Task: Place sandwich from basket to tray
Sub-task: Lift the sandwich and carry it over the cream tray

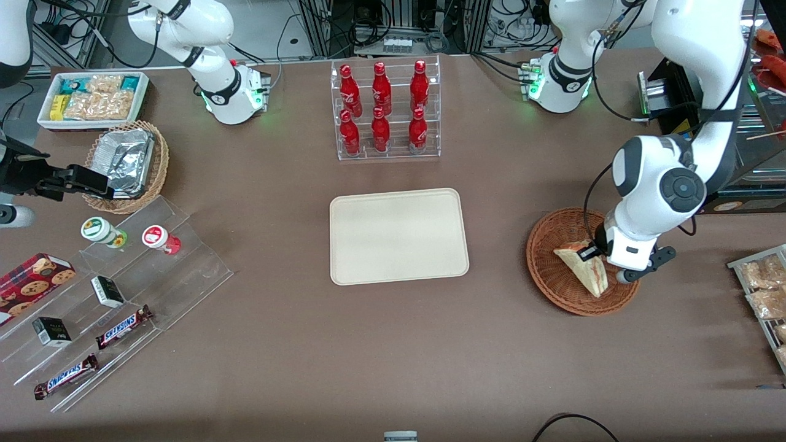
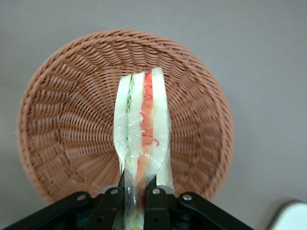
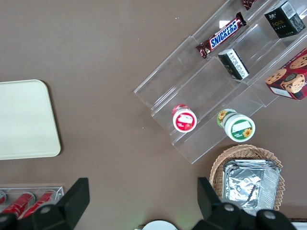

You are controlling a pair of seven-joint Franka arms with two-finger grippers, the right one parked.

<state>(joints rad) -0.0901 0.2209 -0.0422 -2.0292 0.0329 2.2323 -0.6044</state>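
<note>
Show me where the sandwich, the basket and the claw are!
sandwich (image 2: 144, 120): left wrist view, on its filling edge.
basket (image 1: 546, 245): front view, on its woven wall.
claw (image 2: 135, 201): left wrist view, between its fingertips, shut on the sandwich.

The left arm's gripper is seen lowered over the round wicker basket toward the working arm's end of the brown worktop, its fingers closed on a wedge of sandwich tilted above the weave. The cream tray is shown lying well apart at mid-worktop, nearer the front camera than a clear rack of red bottles.
</note>
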